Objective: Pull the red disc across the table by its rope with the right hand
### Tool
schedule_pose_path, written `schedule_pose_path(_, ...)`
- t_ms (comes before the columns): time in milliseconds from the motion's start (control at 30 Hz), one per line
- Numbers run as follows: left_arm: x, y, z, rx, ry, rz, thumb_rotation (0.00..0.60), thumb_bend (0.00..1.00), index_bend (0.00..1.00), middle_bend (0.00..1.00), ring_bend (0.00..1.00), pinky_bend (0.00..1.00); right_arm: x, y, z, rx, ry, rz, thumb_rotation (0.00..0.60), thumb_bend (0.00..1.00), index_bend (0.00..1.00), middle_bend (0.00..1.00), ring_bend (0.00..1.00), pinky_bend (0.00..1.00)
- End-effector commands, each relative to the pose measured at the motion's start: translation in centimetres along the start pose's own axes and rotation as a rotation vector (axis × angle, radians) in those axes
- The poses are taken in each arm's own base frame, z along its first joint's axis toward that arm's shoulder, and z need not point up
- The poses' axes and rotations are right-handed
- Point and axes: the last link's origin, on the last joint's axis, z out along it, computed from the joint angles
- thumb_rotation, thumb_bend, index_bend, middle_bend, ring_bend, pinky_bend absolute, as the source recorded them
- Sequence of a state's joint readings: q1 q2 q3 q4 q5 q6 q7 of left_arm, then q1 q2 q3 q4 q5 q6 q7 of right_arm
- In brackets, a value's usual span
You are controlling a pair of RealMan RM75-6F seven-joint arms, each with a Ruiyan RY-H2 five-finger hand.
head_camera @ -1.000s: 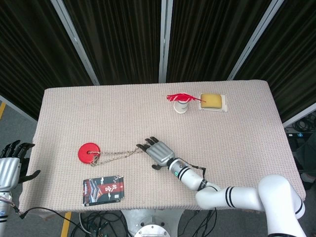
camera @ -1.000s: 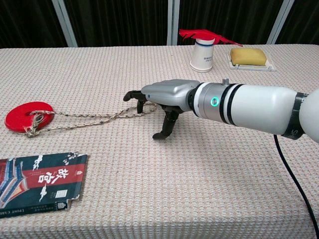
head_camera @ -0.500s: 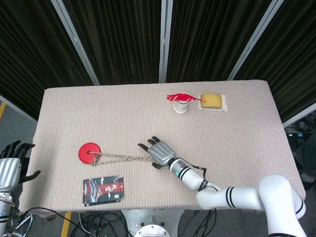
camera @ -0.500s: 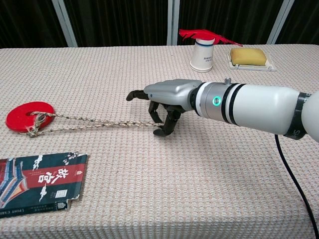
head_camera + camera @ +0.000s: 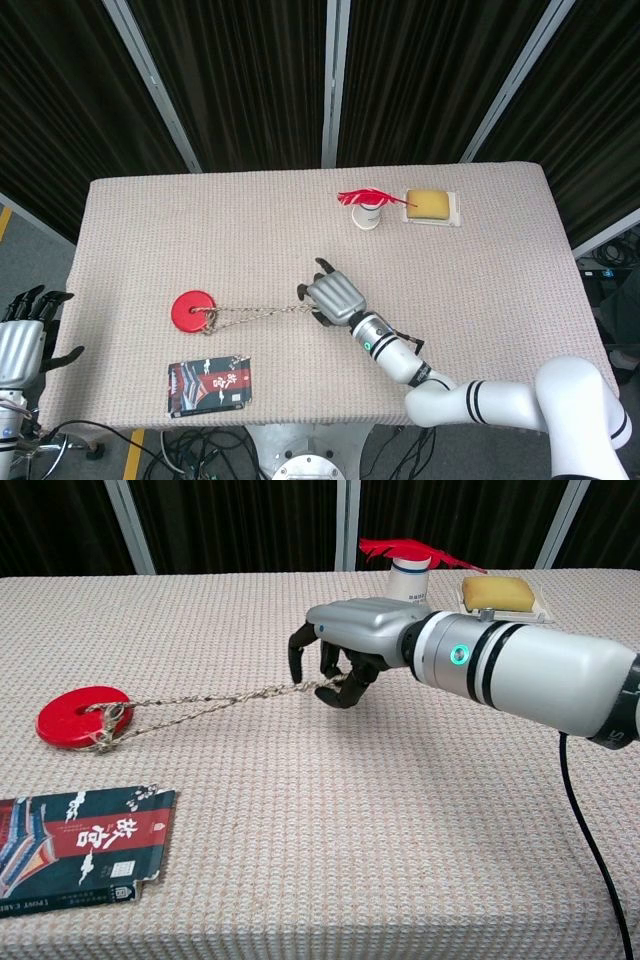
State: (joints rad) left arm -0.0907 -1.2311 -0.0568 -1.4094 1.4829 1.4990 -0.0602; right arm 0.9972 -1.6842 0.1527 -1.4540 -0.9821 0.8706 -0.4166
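Note:
The red disc (image 5: 191, 311) (image 5: 82, 714) lies flat on the table's left part, a twisted rope (image 5: 255, 314) (image 5: 205, 705) tied through its hole. The rope runs taut from the disc to my right hand (image 5: 336, 298) (image 5: 358, 645), which grips its free end with fingers curled under the palm, lifted a little above the cloth. My left hand (image 5: 22, 335) hangs off the table's left edge, fingers apart and holding nothing; the chest view does not show it.
A dark printed packet (image 5: 210, 384) (image 5: 75, 849) lies near the front left edge, just in front of the disc. At the back right stand a white cup with a red feather (image 5: 368, 208) (image 5: 410, 575) and a yellow sponge on a tray (image 5: 432, 206) (image 5: 498, 594).
My right hand closed on the rope's end, rose and moved right and back. The rope went taut and the disc slid a little to the right.

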Motion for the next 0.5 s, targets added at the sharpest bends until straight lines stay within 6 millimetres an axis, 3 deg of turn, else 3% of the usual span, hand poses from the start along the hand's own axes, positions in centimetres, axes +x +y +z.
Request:
schedule_pose_path(33,0.1,0.0,0.0,-0.002,0.002,-0.001,0.6,0.0,0.22,0.22,0.1,0.14,0.4,1.7,-1.2,-0.036,0.027,-0.007,0.6,0.5,0.96,0.96,0.57,0.29)
schedule_pose_path(100,0.1,0.0,0.0,-0.002,0.003,-0.002,0.6,0.0,0.22,0.22,0.1,0.14,0.7,3.0,-2.4,-0.065,0.042,-0.011,0.6,0.51,0.98,0.96,0.61,0.42)
schedule_pose_path(233,0.0,0.1,0.0,-0.005,-0.002,-0.004,0.6,0.0,0.22,0.22,0.1,0.15,1.6,6.5,-5.9,-0.152,0.098,0.001,0.6,0.53,0.98,0.96,0.64,0.54)
schedule_pose_path(500,-0.4,0.7,0.3,-0.023,-0.01,-0.008,0.6,0.0,0.22,0.22,0.1,0.15,4.6,15.6,-14.7,-0.415,0.247,0.053,0.6,0.55,1.0,0.96,0.65,0.59)
